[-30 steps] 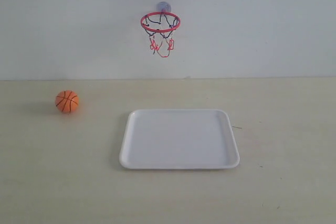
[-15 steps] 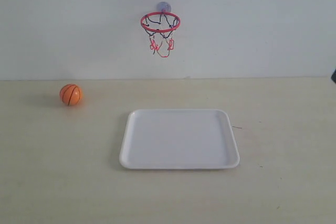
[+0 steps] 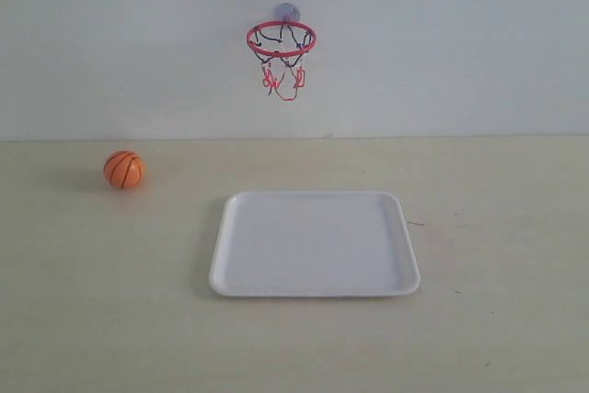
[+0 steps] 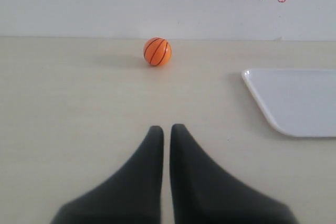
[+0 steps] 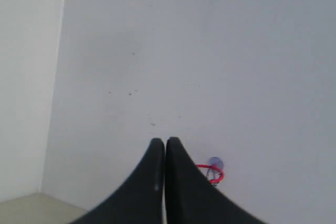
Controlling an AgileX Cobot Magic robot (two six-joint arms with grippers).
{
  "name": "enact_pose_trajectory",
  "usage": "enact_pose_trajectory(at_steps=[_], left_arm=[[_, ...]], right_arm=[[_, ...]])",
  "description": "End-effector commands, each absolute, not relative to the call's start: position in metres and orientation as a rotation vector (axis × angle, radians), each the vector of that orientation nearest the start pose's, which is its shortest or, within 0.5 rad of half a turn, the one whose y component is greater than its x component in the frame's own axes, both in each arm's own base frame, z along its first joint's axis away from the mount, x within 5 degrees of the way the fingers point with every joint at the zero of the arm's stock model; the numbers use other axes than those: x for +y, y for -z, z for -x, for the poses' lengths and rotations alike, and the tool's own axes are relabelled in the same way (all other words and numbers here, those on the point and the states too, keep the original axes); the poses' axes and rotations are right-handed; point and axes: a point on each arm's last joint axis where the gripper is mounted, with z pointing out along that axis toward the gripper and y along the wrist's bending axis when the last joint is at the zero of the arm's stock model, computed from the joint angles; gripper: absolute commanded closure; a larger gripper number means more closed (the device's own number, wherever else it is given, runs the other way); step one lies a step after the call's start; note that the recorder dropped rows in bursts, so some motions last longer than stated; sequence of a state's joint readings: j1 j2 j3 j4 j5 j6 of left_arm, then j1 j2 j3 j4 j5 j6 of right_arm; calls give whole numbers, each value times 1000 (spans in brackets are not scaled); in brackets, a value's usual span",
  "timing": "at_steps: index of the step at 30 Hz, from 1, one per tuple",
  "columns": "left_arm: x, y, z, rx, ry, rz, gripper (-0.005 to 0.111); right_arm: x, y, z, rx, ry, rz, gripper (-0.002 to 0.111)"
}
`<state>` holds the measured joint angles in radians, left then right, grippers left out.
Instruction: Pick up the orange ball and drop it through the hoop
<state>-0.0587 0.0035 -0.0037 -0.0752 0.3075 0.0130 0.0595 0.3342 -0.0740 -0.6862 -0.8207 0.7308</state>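
Black fingers of the left gripper (image 4: 164,128), pressed together and empty, point across the beige tabletop (image 3: 110,301) toward the orange ball (image 4: 157,51). The ball rests free on the table, well apart from them, left of the white tray (image 3: 313,294) and near the wall. The tray lies below the hoop (image 3: 281,40), presumably to catch the dropped ball. A suction cup holds the hoop's red ring out from the white wall (image 3: 460,43), leaving its opening clear from above. The right gripper (image 5: 161,141), likewise closed on nothing, faces the wall.
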Motion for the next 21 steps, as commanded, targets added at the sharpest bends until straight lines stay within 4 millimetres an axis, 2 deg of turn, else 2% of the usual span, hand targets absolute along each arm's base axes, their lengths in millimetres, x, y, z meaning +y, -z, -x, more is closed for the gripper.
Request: enact_pose_trajectory(at_steps=[1, 4, 10, 16, 21], left_arm=[[-5, -186, -54, 1789, 111, -11, 103], [-5, -186, -54, 1789, 111, -11, 103], [-5, -186, -54, 1789, 111, -11, 103], [-5, -186, -54, 1789, 111, -11, 103], [-5, -186, -54, 1789, 111, -11, 103]], right_arm=[[33, -271, -70, 1098, -455, 180, 109], [26, -268, -75, 1141, -434, 86, 109], [19, -260, -80, 1237, -323, 51, 109], [11, -251, -84, 1336, -296, -54, 109], [9, -247, -78, 1381, -242, -37, 109]])
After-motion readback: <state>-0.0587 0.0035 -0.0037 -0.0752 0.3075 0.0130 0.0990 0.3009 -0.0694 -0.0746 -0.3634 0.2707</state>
